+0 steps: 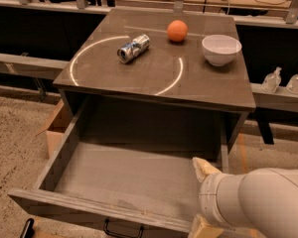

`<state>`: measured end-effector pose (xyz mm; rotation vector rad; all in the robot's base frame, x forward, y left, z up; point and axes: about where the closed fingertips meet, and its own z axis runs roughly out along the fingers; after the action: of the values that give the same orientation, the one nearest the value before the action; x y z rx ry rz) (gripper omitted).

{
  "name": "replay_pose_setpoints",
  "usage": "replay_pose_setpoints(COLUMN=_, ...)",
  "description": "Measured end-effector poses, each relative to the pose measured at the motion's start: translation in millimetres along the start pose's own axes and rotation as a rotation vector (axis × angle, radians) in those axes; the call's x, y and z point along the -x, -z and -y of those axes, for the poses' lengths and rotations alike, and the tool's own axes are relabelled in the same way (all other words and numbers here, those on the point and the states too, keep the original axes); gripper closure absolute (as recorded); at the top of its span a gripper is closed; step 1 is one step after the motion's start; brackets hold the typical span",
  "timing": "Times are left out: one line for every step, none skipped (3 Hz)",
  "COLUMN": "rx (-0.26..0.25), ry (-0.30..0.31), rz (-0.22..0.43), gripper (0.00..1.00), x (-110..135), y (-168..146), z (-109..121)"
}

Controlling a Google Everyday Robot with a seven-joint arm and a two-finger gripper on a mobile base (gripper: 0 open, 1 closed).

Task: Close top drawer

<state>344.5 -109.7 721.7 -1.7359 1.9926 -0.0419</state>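
Note:
The top drawer (pixel 89 206) is pulled far out of the grey-brown cabinet (pixel 228 90). Its flat bottom is bare, and its small black handle (pixel 123 230) shows at the middle of the front. My gripper (pixel 201 198) is at the drawer's front right corner, at the end of the white arm (pixel 258 205). It is open and holds nothing. One cream finger (pixel 202 167) reaches over the inside of the drawer, the other (pixel 203 229) sits outside the front board. The arm hides the drawer's right front corner.
On the cabinet top lie a crushed can (pixel 133 48), an orange (pixel 177 30) and a white bowl (pixel 221 49). A cardboard box (pixel 54 128) stands on the floor to the left. Two clear bottles (pixel 283 81) stand on a shelf to the right.

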Motion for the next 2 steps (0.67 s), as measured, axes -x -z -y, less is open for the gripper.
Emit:
replay_pose_setpoints(rx=-0.036, ry=0.016, rz=-0.013, gripper=0.0, x=-10, y=-17, z=7)
replay_pose_setpoints(rx=-0.066, ry=0.03, rz=-0.022, gripper=0.0, x=-15, y=-31, z=13)
